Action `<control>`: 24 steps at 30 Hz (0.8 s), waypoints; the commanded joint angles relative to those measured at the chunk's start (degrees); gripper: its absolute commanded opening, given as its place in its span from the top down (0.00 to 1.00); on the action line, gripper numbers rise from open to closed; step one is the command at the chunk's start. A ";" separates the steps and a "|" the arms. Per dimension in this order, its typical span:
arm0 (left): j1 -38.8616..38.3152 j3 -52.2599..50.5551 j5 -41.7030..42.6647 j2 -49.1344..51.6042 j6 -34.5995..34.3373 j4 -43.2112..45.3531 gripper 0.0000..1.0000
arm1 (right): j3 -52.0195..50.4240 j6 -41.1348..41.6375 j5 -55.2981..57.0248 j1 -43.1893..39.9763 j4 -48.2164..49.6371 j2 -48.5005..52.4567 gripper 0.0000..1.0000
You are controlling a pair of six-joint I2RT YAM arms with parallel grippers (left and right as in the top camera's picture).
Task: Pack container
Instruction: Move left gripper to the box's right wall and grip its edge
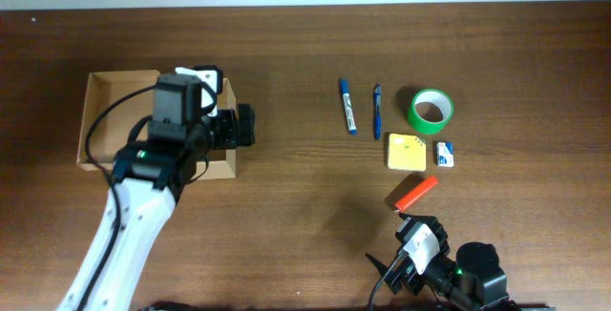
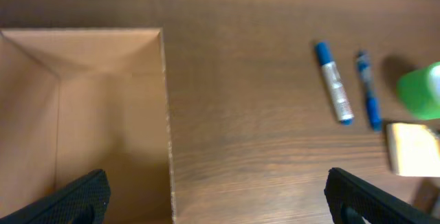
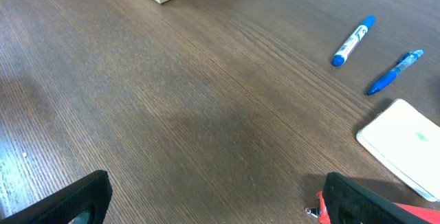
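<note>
Container [image 1: 105,111], a small rectangular tan cardboard box, stands open-topped at the left of the brown wooden worktop [image 1: 305,177], with the left end effector [image 1: 244,126] spread wide astride its right wall and the right end effector [image 3: 216,200] likewise wide and empty, well apart from it.

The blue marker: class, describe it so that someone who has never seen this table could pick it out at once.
On the wooden table, look from the open cardboard box toward the green tape roll. Two blue writing items lie side by side between them; the blue marker is the one nearer the box. It is thicker than the slim blue pen, with a white barrel.
</note>
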 commanded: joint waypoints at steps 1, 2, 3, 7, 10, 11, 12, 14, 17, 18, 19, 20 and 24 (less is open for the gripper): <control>-0.13 1.27 -0.72 3.28 1.36 -0.59 0.00 | -0.31 -0.15 0.50 0.31 0.15 -0.55 0.01; -0.11 1.27 -0.44 4.07 1.36 -0.59 0.00 | -0.31 -0.17 0.50 0.31 0.15 -0.55 0.01; -0.11 1.27 -0.48 4.59 1.38 -0.59 0.00 | -0.31 -0.15 0.50 0.31 0.15 -0.55 0.01; -0.02 1.27 -0.46 6.36 1.36 1.09 0.00 | -0.31 -0.17 0.50 0.31 0.15 -0.55 0.01; -0.02 1.27 -0.46 7.30 1.36 1.64 0.00 | -0.31 -0.15 0.50 0.31 0.15 -0.55 0.01; -0.02 1.20 -0.46 7.65 1.36 1.64 0.01 | -0.31 -0.17 0.50 0.31 0.15 -0.55 0.01; -0.02 1.16 -0.46 8.00 1.36 1.64 0.00 | -0.31 -0.15 0.50 0.31 0.15 -0.55 0.01; -0.07 1.09 -0.46 9.01 1.36 1.62 0.00 | -0.31 -0.15 0.50 0.31 0.15 -0.55 0.01; -0.07 1.09 -0.48 10.99 1.38 1.62 0.00 | -0.31 -0.17 0.50 0.31 0.17 -0.55 0.01; -0.07 1.09 -0.48 11.69 1.38 1.62 0.00 | -0.31 -0.15 0.50 0.31 0.15 -0.55 0.01; -0.07 1.09 -0.48 12.46 1.38 1.64 0.00 | -0.31 -0.15 0.50 0.31 0.15 -0.55 0.01; -0.07 1.09 -0.50 13.33 1.38 1.68 0.00 | -0.31 -0.15 0.50 0.31 0.15 -0.55 0.01; -0.07 1.09 -1.16 16.61 1.38 1.86 0.00 | -0.31 -0.15 0.50 0.31 0.15 -0.55 0.01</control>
